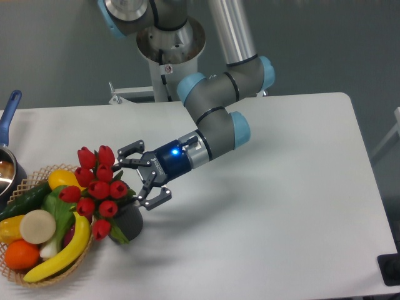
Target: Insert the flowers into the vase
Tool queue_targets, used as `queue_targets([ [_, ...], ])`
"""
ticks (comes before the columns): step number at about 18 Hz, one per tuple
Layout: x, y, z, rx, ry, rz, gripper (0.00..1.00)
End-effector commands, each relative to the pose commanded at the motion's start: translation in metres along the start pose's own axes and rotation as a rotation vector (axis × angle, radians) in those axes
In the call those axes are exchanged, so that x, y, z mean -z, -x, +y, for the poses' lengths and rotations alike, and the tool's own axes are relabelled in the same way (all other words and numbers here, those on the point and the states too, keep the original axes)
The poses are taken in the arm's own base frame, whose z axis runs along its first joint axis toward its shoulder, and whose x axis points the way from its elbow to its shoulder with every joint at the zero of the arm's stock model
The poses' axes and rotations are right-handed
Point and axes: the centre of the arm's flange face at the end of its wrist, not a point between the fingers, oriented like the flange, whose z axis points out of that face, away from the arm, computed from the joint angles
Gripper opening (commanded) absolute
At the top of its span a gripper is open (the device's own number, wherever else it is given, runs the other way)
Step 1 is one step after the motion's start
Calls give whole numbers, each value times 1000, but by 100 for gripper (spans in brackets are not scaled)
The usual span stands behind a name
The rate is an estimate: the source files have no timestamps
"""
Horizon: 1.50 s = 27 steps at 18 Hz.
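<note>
A bunch of red tulip flowers [97, 189] with green leaves stands in the dark grey vase [129, 223] at the table's front left, leaning left toward the basket. The buds hide most of the vase's mouth. My gripper [139, 178] sits just right of the buds, pointing left at them. It is open, with its fingers spread wide and nothing between them. One fingertip is level with the top buds and the other is just above the vase's right side.
A wicker basket [23, 277] of yellow, green and orange produce touches the vase's left side. A blue-handled pot [9, 112] sits at the far left edge. The arm's base [169, 56] stands at the back, and a dark object [390, 269] is at the front right corner.
</note>
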Motion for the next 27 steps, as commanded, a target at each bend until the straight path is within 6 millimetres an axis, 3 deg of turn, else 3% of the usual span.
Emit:
queue_targets([
  [7, 57, 1, -33, -73, 190, -102, 100],
  [11, 87, 27, -54, -100, 292, -164, 100],
  [14, 119, 43, -59, -80, 443, -231, 100],
  [18, 150, 48, -69, -52, 664, -311, 100],
  [23, 169, 53, -130, 4, 781, -465, 100],
  [27, 191, 45, -155, 24, 978, -562, 100],
])
